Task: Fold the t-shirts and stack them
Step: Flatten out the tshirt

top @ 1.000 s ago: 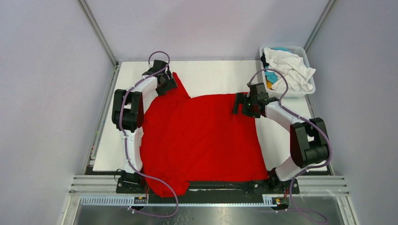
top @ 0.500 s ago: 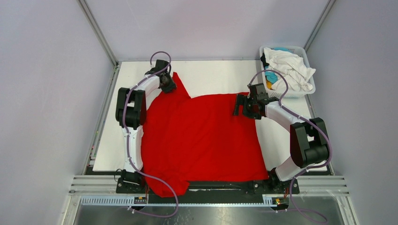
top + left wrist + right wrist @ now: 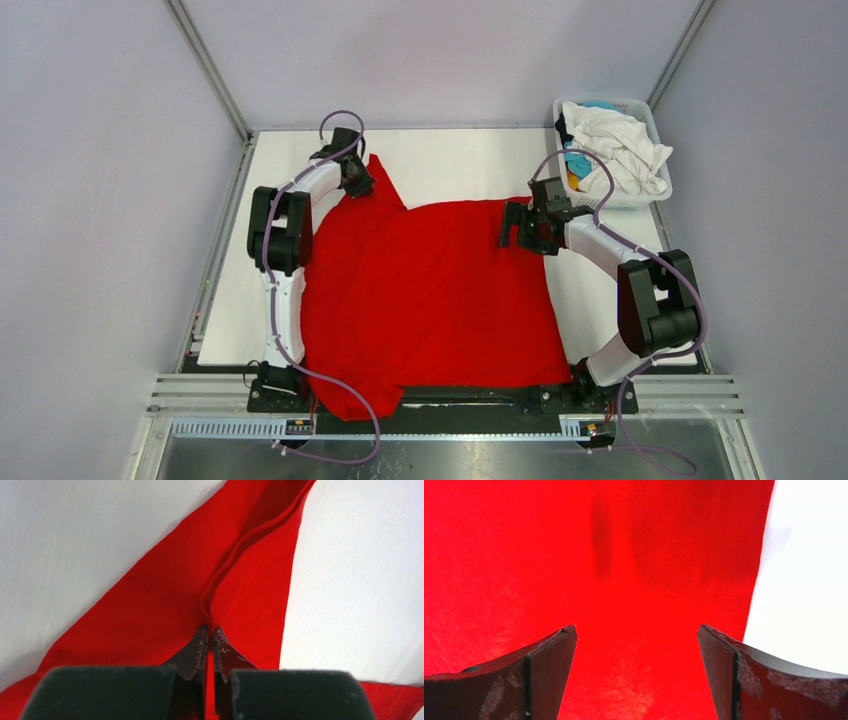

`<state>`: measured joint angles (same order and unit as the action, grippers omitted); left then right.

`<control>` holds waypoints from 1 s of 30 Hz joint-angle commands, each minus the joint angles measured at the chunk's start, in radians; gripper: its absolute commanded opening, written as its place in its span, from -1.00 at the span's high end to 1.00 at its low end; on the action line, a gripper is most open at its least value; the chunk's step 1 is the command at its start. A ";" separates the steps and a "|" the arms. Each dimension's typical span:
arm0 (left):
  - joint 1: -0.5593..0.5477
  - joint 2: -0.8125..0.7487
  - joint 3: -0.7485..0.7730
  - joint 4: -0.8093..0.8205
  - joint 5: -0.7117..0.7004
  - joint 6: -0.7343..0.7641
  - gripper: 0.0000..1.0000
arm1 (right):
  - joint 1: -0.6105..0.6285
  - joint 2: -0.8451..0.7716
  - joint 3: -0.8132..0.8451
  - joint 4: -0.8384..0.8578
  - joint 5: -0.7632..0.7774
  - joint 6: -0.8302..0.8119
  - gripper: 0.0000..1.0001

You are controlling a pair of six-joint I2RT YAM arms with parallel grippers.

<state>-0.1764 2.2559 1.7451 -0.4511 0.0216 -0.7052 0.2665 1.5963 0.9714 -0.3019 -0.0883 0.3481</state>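
Note:
A bright red t-shirt (image 3: pixel 430 290) lies spread over most of the white table (image 3: pixel 450 165), its near edge hanging off the front. My left gripper (image 3: pixel 362 186) is at the shirt's far-left sleeve and is shut on a pinched ridge of the red t-shirt (image 3: pixel 240 570), as the left wrist view shows at the left gripper (image 3: pixel 210 630). My right gripper (image 3: pixel 508 225) hovers over the shirt's far-right corner. In the right wrist view the right gripper (image 3: pixel 636 635) stands wide open with only flat red t-shirt (image 3: pixel 624 570) below it.
A white lattice basket (image 3: pixel 655 150) at the far right corner holds white (image 3: pixel 620 145), turquoise and dark t-shirts. Grey walls enclose the table. Bare table (image 3: pixel 804 590) shows to the right of the red shirt and along the far edge.
My left gripper has come down onto the sleeve and closed, pinching up a fold of red cloth. The right arm has hardly moved.

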 commanded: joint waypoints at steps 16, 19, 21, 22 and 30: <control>-0.191 0.164 0.425 -0.010 -0.090 -0.175 0.31 | 0.004 0.001 0.050 -0.034 0.049 0.004 -0.99; -0.188 0.201 0.507 0.005 0.029 -0.123 -0.97 | 0.004 -0.013 0.050 -0.036 0.053 0.006 -0.99; -0.184 0.151 0.503 -0.021 0.027 -0.068 -0.98 | 0.003 -0.025 0.049 -0.032 0.053 0.008 -0.99; -0.183 0.103 0.478 -0.035 0.012 -0.040 -0.98 | 0.005 -0.027 0.047 -0.026 0.050 0.013 -0.99; -0.181 -0.437 -0.171 0.002 -0.097 0.057 -0.98 | 0.019 -0.040 0.011 -0.021 -0.012 0.051 -0.99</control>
<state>-0.3630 2.1235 1.8133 -0.4789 -0.0151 -0.7025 0.2680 1.5997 0.9844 -0.3241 -0.0742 0.3695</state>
